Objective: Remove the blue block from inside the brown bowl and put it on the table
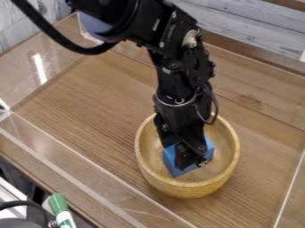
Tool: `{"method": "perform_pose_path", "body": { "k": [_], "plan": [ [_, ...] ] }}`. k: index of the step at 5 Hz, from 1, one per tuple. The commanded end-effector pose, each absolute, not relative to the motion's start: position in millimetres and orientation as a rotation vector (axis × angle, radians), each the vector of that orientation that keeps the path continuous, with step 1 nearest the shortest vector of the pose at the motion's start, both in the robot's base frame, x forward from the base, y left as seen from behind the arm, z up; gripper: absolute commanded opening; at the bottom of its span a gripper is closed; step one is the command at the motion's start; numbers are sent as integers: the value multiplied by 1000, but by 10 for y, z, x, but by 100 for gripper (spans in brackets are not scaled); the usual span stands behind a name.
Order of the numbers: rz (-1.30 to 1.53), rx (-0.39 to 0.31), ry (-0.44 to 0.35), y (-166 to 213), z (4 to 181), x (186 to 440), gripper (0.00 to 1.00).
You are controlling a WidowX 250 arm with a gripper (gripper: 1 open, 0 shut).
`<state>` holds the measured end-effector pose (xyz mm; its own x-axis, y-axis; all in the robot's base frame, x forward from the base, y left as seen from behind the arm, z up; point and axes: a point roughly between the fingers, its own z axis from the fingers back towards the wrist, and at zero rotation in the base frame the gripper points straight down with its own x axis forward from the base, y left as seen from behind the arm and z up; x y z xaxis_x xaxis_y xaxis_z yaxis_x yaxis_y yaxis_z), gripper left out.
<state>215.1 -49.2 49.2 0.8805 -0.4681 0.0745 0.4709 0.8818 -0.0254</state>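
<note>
The brown bowl (pixel 154 166) sits on the table (pixel 95 98) near its front right. Inside the bowl lies the blue block (pixel 181 159), partly hidden by the black fingers. My gripper (pixel 184 155) points straight down into the bowl, and its two fingers stand on either side of the block, shut on it. The block still rests low inside the bowl, below the rim.
Clear acrylic walls (pixel 71 165) edge the table along the front and left. A green-capped object (pixel 56 208) lies outside the wall at the bottom left. Bare wood stretches left of and behind the bowl.
</note>
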Motion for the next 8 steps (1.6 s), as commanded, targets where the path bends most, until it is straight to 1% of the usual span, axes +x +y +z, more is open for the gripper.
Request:
{"method": "perform_pose_path", "body": {
  "k": [1, 8],
  "plan": [
    [-489, -42, -100, -521, 598, 2202, 0],
    [-459, -46, -110, -529, 714, 2244, 0]
  ]
}}
